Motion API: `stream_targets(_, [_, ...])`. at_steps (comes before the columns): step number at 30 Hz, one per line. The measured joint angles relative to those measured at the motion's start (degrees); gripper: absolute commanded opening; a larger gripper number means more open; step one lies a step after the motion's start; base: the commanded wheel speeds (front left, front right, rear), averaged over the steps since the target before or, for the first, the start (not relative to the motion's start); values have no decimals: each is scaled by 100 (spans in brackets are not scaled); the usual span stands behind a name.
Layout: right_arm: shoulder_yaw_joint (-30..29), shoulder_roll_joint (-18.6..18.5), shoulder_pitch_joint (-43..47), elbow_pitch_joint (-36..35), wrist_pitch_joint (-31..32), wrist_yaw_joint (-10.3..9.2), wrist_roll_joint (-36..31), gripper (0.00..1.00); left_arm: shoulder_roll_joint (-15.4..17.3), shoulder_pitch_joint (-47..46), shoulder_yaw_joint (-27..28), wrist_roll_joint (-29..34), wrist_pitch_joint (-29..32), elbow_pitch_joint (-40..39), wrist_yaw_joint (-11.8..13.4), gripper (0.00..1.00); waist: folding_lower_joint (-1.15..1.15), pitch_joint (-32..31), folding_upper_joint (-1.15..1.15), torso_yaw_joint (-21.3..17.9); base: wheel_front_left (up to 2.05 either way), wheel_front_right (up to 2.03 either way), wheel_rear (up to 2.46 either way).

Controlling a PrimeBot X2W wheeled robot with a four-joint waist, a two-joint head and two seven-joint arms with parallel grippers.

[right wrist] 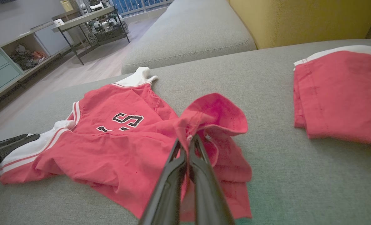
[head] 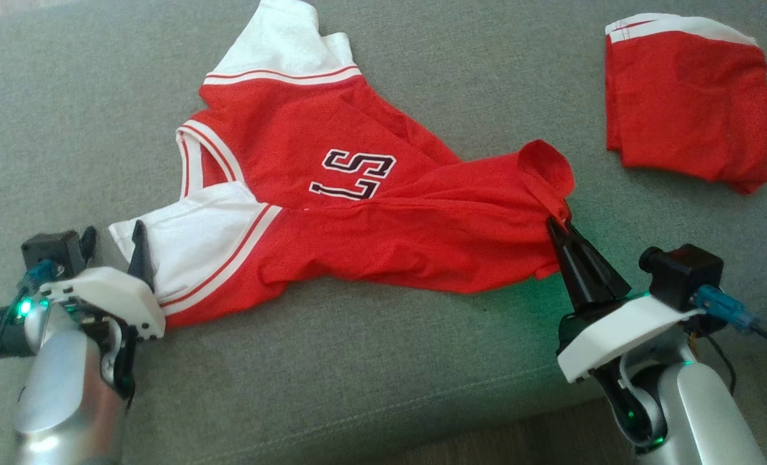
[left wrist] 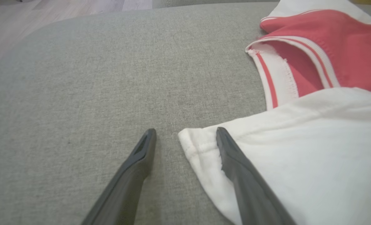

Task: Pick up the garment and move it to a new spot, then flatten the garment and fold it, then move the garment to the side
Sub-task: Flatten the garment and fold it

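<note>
Red and white, the garment (head: 357, 213) lay rumpled on the grey sofa cushion (head: 383, 374), its black-edged lettering face up. My right gripper (head: 559, 223) was pinched tight on the bunched red hem at the garment's right end, where a small fold stood up. My left gripper (head: 114, 227) stood wide at the white sleeve, one finger over the sleeve's corner and the other over bare cushion. A folded red cloth (head: 687, 103) lay well apart, far right.

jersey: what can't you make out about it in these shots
- Lettering, head view: partly under a fold of the jersey.
- Right gripper, right wrist view: shut fingers hide how much hem is pinched.
- Left gripper, left wrist view: one finger overlaps the white sleeve; contact unclear.
</note>
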Motion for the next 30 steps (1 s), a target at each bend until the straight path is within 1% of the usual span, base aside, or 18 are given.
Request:
stream_targets(7, [-7, 0, -4, 24, 0, 0, 0, 0, 29, -263, -46, -20, -88, 381, -2, 100, 0, 13, 0, 42, 0, 0, 0])
stream_targets(13, [-4, 0, -8, 45, 0, 0, -58, 0, 30, -453, -154, -38, -100, 678, -90, 100, 0, 28, 0, 68, 0, 0, 0])
stream_targets(14, [-5, 0, -9, 46, 0, 0, -58, 0, 30, -483, -166, -68, -94, 709, -131, 80, 0, 28, 0, 72, 0, 0, 0])
stream_targets(15, [-7, 0, -9, 49, 0, 0, -58, 0, 30, -506, -180, -97, -91, 746, -137, 57, 0, 26, 0, 77, 0, 0, 0])
stream_targets(16, [-9, 0, -10, 57, 0, 0, -60, 0, 23, -534, -187, -135, -88, 790, -159, 40, 0, 22, 0, 83, 0, 0, 0])
stream_targets(17, [-16, 0, -10, 69, 1, 0, -94, 0, 16, -568, -191, -189, -76, 845, -207, 0, 0, 14, 0, 91, 0, 0, 0])
stream_targets(21, [-102, 0, -10, 99, 0, 0, -188, 0, -5, -594, -194, -334, -90, 939, -257, 0, 0, -46, 0, 150, 0, 0, 0])
stream_targets(25, [-182, 0, -9, 101, -7, 0, -193, 0, -7, -554, -196, -413, -269, 904, -279, 0, 0, -139, 0, 251, 0, 0, 0])
stream_targets(28, [-272, 1, -8, 102, -7, 0, -208, 0, -47, -495, -203, -508, -422, 636, -286, 0, 0, -246, 0, 361, 0, 0, 0])
stream_targets(30, [-350, 1, -7, 102, -5, 0, -249, 0, -110, -401, -249, -567, -506, 293, -315, 0, -1, -341, 0, 449, 0, 0, 0])
